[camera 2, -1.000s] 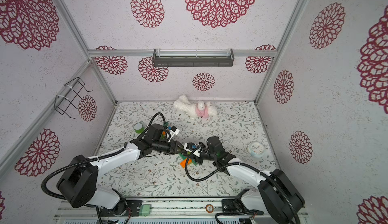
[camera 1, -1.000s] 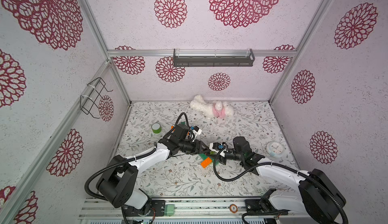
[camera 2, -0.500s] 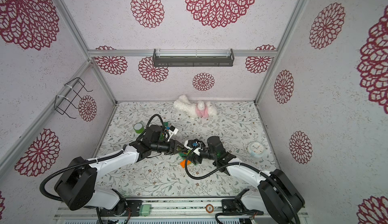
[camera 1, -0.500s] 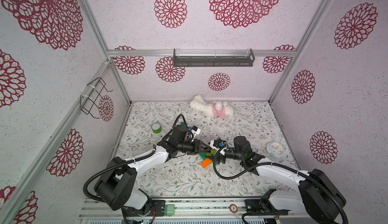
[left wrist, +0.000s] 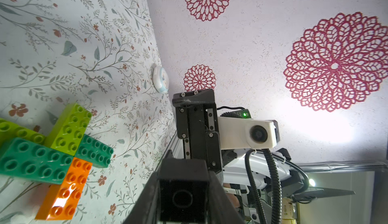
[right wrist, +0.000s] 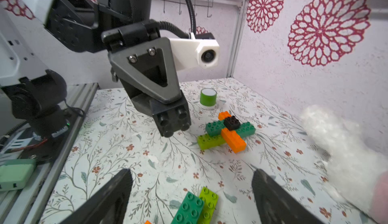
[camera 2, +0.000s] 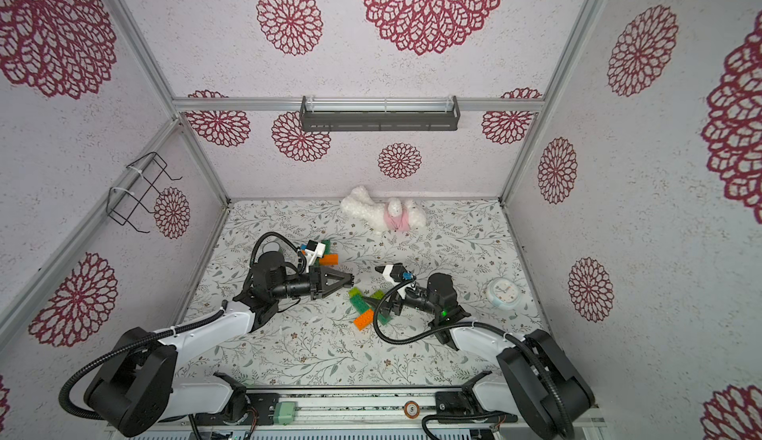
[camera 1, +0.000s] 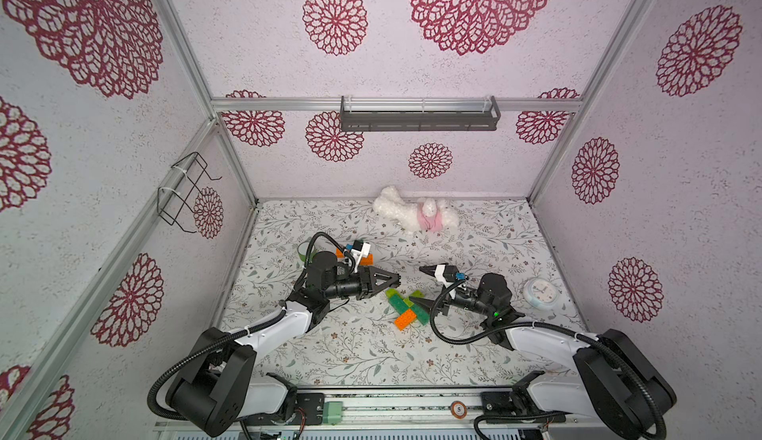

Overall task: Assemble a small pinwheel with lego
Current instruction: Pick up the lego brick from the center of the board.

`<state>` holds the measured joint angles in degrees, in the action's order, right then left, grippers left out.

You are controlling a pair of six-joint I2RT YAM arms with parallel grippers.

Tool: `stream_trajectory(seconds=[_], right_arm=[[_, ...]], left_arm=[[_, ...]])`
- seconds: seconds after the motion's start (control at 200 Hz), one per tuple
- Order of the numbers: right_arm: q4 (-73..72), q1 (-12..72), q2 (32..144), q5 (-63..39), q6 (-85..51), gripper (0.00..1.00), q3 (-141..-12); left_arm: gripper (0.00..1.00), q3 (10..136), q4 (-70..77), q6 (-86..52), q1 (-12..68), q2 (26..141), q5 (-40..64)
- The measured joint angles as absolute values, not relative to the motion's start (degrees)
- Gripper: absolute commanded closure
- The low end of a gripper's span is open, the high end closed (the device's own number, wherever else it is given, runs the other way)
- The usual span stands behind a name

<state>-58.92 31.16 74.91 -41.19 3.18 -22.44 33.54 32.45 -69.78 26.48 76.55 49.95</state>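
1. While the left gripper (camera 1: 395,280) is clamping a black brick (right wrist: 172,121) between its fingertips, it is hovering above the table (camera 1: 350,347) with its tips pointing toward the right arm.
2. The right gripper (right wrist: 191,172) is standing released, with its jaws spread wide over bare table.
3. A cross (camera 1: 399,304) of lime, dark-green and orange bricks is lying flat mid-table between the two grippers. It is sitting well below the right gripper's lower finger.
4. A second cross (right wrist: 228,131) in the same colours is lying farther back, near the tape (right wrist: 207,99). It is carrying a black cap (right wrist: 231,122) at its centre.
5. Containers: a grey shelf (camera 1: 418,120) is hanging on the back wall, and these angles are hiding its inside. A wire rack (camera 1: 183,194) is hanging on the left wall.
6. Edges: a plush (camera 1: 416,215) is lying against the back wall. A white disc (camera 1: 541,291) is sitting near the right wall, and the tape is sitting near the left wall.
7. Room: bare table is stretching from the cross to the front rail (camera 1: 391,411). Both crosses are sitting well apart from the walls.
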Motion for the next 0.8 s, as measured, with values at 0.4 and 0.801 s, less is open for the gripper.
stream_trajectory(seconds=[0.4,0.801], right_arm=[[-67.5,33.3,80.9,-48.6,-1.1,0.18,-27.2],[-69.0,34.1,83.1,-49.6,-2.1,0.37,-28.4]], left_arm=[[0.81,33.2,39.7,-71.3,26.9,76.5,53.4],[0.81,33.2,42.9,-72.2,28.5,77.2,53.5]])
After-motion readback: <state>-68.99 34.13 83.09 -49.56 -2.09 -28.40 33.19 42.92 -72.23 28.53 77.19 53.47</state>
